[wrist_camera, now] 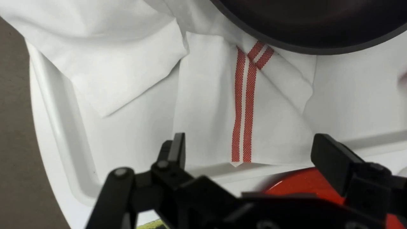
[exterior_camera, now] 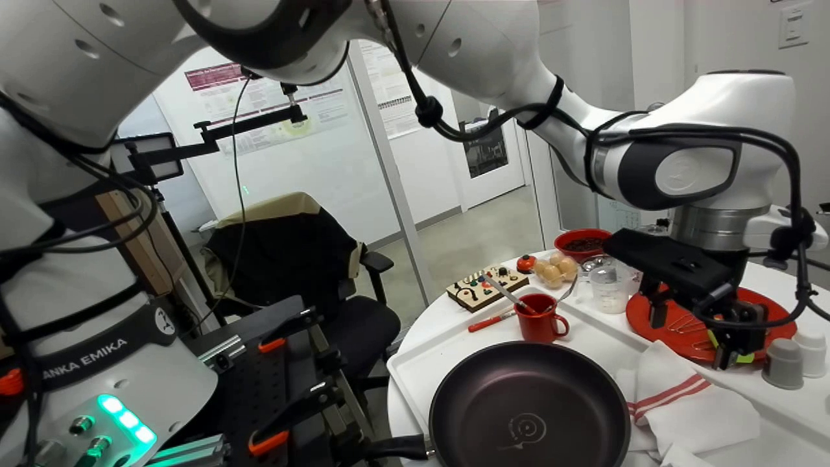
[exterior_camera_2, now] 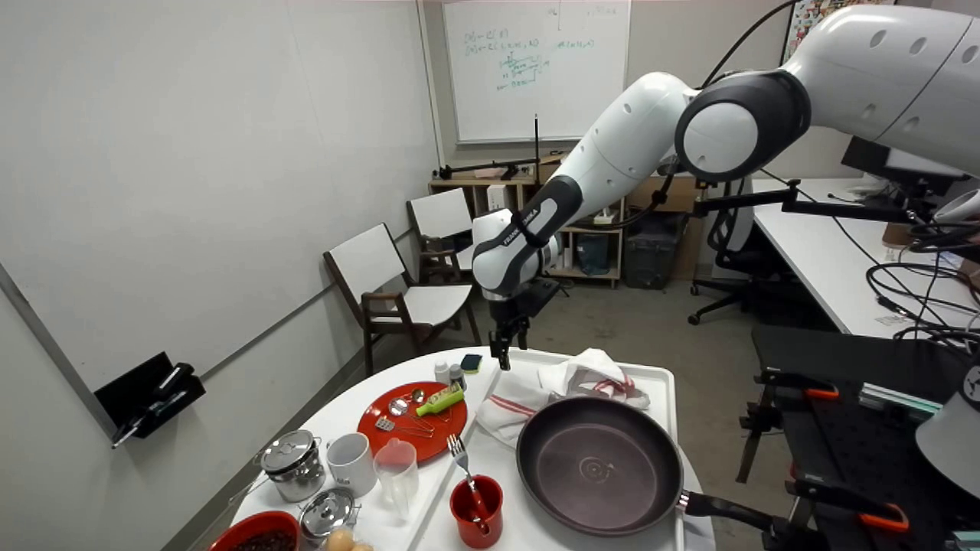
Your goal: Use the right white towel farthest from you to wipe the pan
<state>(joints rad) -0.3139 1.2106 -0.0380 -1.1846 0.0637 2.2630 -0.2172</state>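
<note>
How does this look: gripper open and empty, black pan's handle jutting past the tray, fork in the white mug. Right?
Not quite: the mug holding the fork is red, not white, as an exterior view shows. The rest holds: the gripper is open and empty, and the handle of the black pan juts past the tray.

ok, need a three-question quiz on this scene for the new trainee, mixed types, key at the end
1. Which utensil leans tines-up in the red mug beside the frying pan?
2. True or false: the gripper is shut.
3. The white towel in the middle of the wrist view is striped: a) blue, b) red, c) green.

Key: 1. a fork; 2. false, it is open; 3. b.
</note>
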